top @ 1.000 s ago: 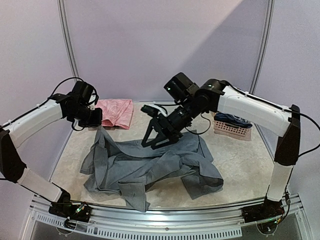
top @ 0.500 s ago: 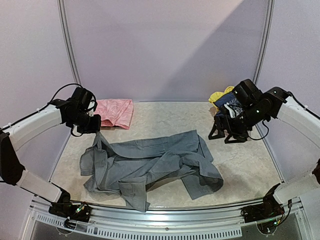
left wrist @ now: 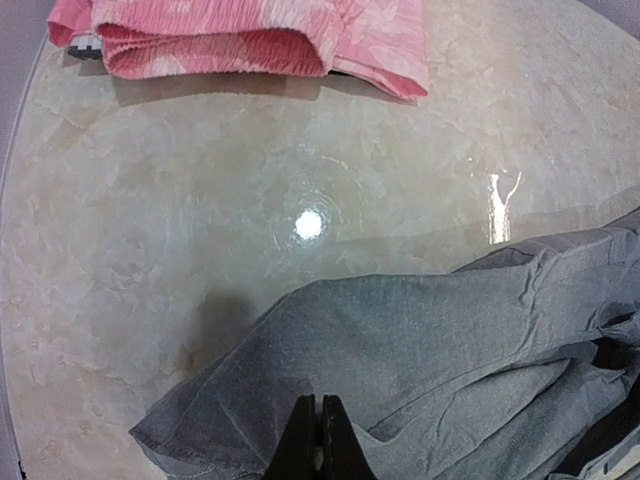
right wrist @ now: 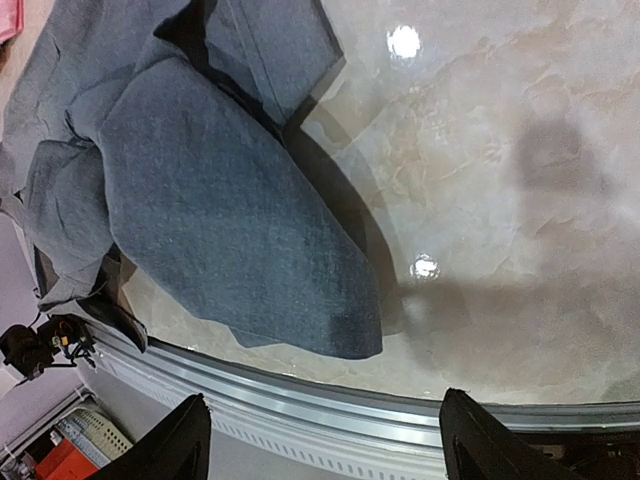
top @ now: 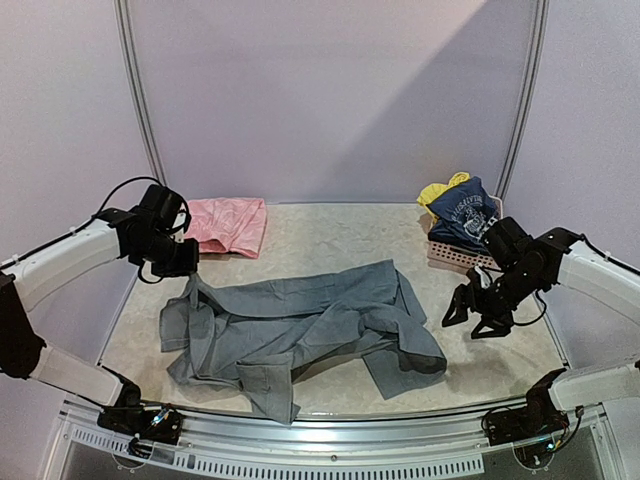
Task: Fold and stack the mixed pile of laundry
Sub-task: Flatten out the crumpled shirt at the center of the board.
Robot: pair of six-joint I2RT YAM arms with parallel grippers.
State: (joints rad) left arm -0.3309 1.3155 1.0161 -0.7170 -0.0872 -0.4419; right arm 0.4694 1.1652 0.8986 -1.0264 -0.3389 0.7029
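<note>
Pincers tell the change. The right pincer point(top: 472, 322) stands with its fingers wide apart and nothing between them. A second ago it hung over the far middle of the grey shirt point(top: 300, 320), half a second ago it was up by the basket point(top: 455, 255), and now it has swung down low over bare desk point(top: 330, 240) at the shirt's 3 o'clock, just off the hem. Its own camera shows the right-hand flap of the shirt point(right wrist: 220, 200) lying flat at about 10 o'clock from the open fingers, untouched.

The left pincer point(top: 182, 260) is pressed together on the shirt's corner at 9 o'clock. Its wrist view shows the fingertips point(left wrist: 320, 440) shut with grey cloth point(left wrist: 400, 340) gathered at them. It has sunk a little over the last second, so the pinched corner stands less steeply.

The shirt itself now lies spread across the middle of the desk, its far edge no longer bunched under the right arm, though the sleeves and the near side are still rumpled.

Further out, the navy top point(top: 465, 210) and yellow piece point(top: 440, 190) sit in the basket at 2 o'clock, and a folded pink garment point(top: 230, 222) lies at 11 o'clock.

By my reading, the spreading pull is done and the right arm is lining up for the opposite edge, so folding has barely begun.
</note>
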